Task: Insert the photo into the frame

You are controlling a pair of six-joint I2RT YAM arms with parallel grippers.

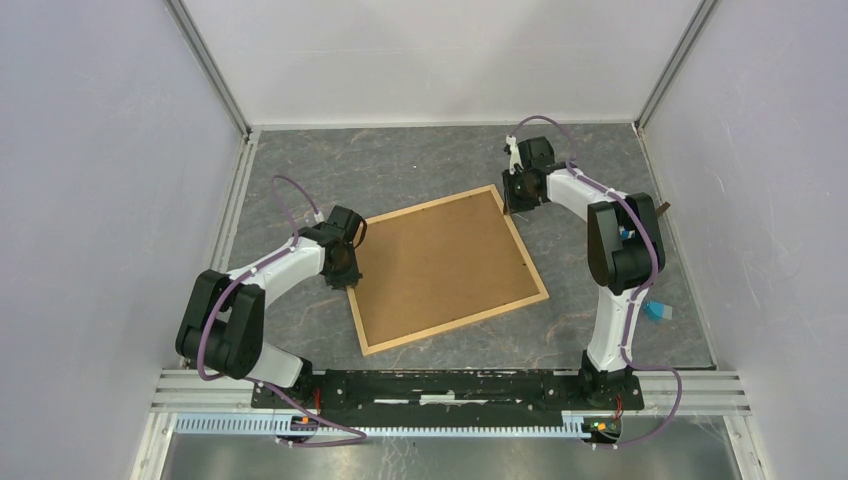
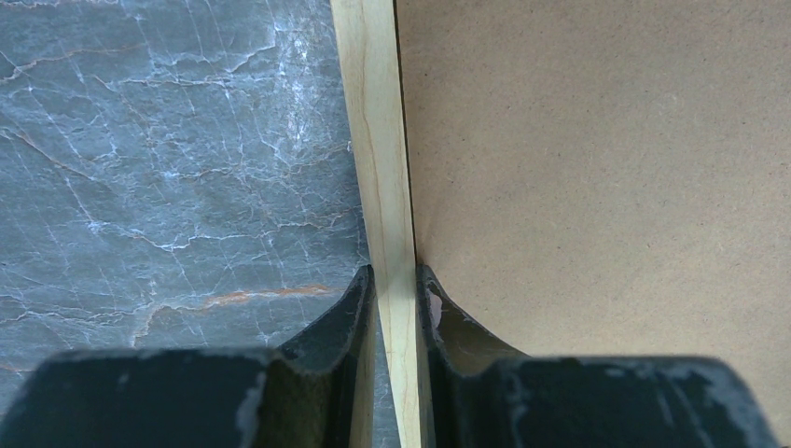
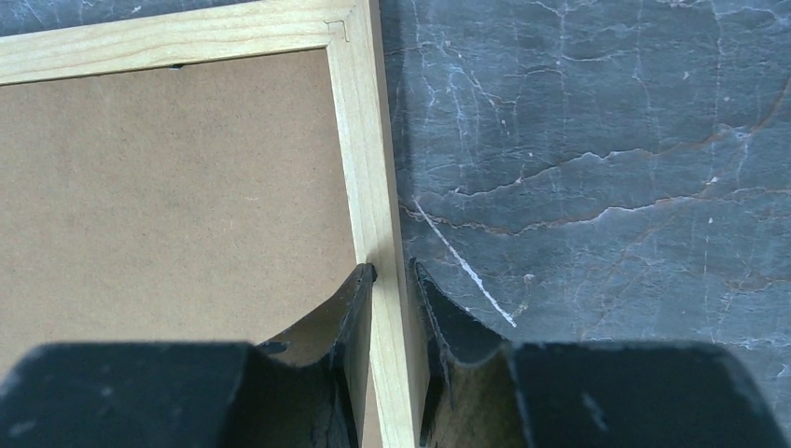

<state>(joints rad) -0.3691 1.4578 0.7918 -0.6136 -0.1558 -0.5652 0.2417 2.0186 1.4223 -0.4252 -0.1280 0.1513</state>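
Top external view gives us the frame lying back-up between both sets of fingers, its brown backing board seated inside the rails. The photo is hidden from us, presumably under that board. Our left fingers are nearly closed, pinching the rail between them. Our right fingers pinch the opposite rail, just short of its corner. Marbled bench lies outside each grip. We judge loading done; letting go of the rails comes next, with the frame left flat in place.
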